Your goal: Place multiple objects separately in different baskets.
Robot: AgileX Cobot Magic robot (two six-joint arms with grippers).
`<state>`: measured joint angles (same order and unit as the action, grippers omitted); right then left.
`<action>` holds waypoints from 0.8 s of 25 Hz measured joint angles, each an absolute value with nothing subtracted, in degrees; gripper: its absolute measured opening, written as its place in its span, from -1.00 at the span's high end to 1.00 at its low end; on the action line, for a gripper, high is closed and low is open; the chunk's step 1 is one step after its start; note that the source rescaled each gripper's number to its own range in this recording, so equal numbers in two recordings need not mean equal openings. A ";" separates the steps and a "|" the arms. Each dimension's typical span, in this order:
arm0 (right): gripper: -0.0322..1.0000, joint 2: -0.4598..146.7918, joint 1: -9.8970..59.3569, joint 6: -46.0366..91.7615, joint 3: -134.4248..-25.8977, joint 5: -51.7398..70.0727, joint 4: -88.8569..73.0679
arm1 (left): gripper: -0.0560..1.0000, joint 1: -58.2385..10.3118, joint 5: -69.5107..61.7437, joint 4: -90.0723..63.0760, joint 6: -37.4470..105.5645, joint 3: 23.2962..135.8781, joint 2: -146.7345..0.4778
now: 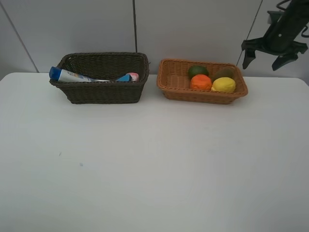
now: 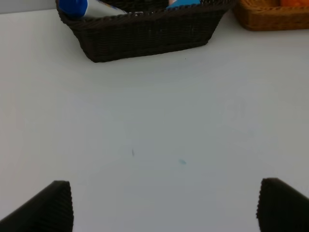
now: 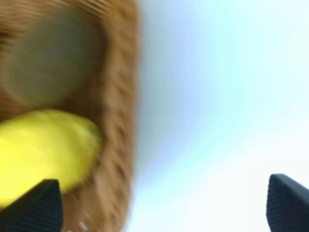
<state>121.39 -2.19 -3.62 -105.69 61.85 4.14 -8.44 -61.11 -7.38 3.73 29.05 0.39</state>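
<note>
The dark brown basket stands at the back left and holds the blue-capped white bottle and the small pink bottle. The light tan basket to its right holds the lime, orange, lemon and kiwi. My right gripper is open and empty, up in the air just right of the tan basket; its wrist view shows the lemon, kiwi and basket rim, blurred. My left gripper is open and empty over the table. The marker and eraser are hidden.
The white table spreads in front of both baskets. The left wrist view shows the dark basket with the bottle's blue cap and a corner of the tan basket. A grey wall stands behind.
</note>
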 joint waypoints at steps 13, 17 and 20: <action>-1.00 86.72 -4.33 -6.40 -74.76 63.64 3.51 | -1.00 -8.44 -61.11 -7.38 3.73 29.05 0.39; -1.00 68.55 -4.33 -7.02 -59.65 61.40 3.05 | -1.00 -8.44 -61.11 -7.38 3.73 29.05 0.39; -1.00 55.28 -4.33 -7.20 -49.95 60.15 2.57 | -1.00 -8.44 -61.11 -7.38 3.73 29.05 0.39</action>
